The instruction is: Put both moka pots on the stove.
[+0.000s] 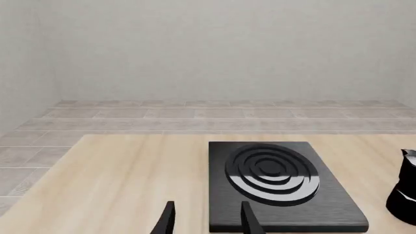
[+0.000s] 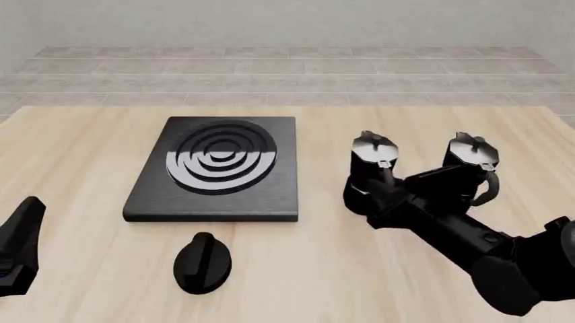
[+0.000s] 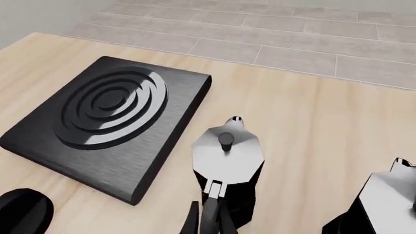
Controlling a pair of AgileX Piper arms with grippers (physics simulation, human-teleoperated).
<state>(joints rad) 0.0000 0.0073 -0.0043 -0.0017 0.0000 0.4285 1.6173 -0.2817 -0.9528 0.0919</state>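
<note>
The right gripper [image 3: 209, 220] is sitting at the handle of the nearer moka pot [image 2: 373, 167], the one closer to the stove [image 2: 215, 168]; in the right wrist view its dark fingertips [image 3: 192, 222] are showing on either side of that curved handle, pressed in close, so the fingers are looking clamped on the pot's handle. That pot is standing upright on the table [image 2: 90, 141], just to the right of the stove and apart from it, its silvery lid and small knob facing up. The second moka pot [image 2: 469, 161] is standing upright too, farther right of the stove, near the first pot but not touching it, with the right arm's dark links crossing in front of its lower body in the front view.

The left gripper [image 1: 205, 219] is hanging near the stove's front left corner, its two fingers [image 1: 167, 219] standing apart with nothing between them. In the front view only a dark piece of the left arm is showing, well to the left of the stove.

A low black oval knob [image 2: 203, 262] is lying on the table just in front of the stove, apart from its front edge.
</note>
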